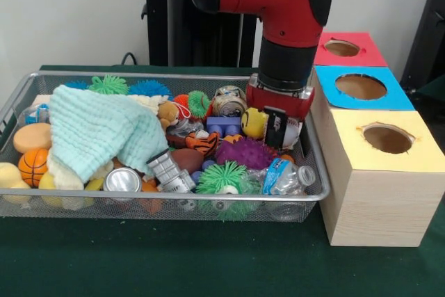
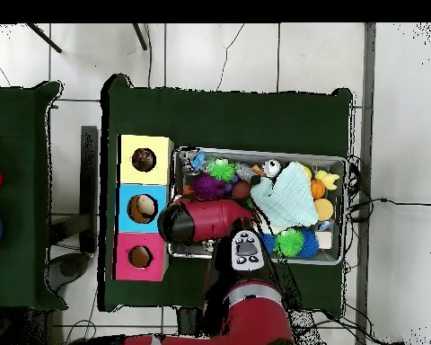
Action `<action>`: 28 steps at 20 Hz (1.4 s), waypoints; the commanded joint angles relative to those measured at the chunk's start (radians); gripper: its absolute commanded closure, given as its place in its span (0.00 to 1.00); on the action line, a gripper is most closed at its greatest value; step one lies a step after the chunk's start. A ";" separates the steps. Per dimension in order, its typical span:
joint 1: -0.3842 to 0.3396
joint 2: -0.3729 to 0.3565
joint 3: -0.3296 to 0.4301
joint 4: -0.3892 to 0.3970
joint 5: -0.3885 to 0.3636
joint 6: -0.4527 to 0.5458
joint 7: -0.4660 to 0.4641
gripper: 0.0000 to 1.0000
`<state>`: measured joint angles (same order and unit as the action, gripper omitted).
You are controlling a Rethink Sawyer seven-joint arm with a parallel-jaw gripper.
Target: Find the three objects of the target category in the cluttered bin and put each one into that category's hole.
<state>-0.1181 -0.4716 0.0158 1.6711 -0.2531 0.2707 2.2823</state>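
Wire mesh bin (image 1: 28,95), rectangular, crammed with toys; pale green cloth (image 1: 97,130) draped over its left half. Just right of it, wooden box (image 1: 375,206) with three round holes: yellow (image 1: 386,138) nearest, blue (image 1: 360,86), red (image 1: 341,48) farthest (all open).

The tool (image 1: 281,129) sits low among the toys at the mesh bin's (image 1: 174,203) right end, and whether its fingers are spread or closed cannot be told from the front view; from overhead the red arm (image 2: 206,220) covers it wholly, along with part of that end of the bin. The mint cloth (image 1: 97,130) hides whatever lies beneath it (only yellow lumps peek out at its lower edge). The arm's upper part is cut off by the top of the front view. Inside the three holes the front view shows only brown shadow. From overhead, the bin's smaller items are too small to name.
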 commanded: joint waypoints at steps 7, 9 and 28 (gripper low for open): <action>-0.142 -0.165 0.247 0.341 -0.147 0.166 -0.216 1.00; -0.172 -0.199 0.280 0.393 -0.151 0.171 -0.219 1.00; -0.224 -0.176 0.386 0.374 -0.227 0.218 -0.157 1.00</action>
<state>-0.3277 -0.6928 0.2997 2.0304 -0.4161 0.4180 2.2823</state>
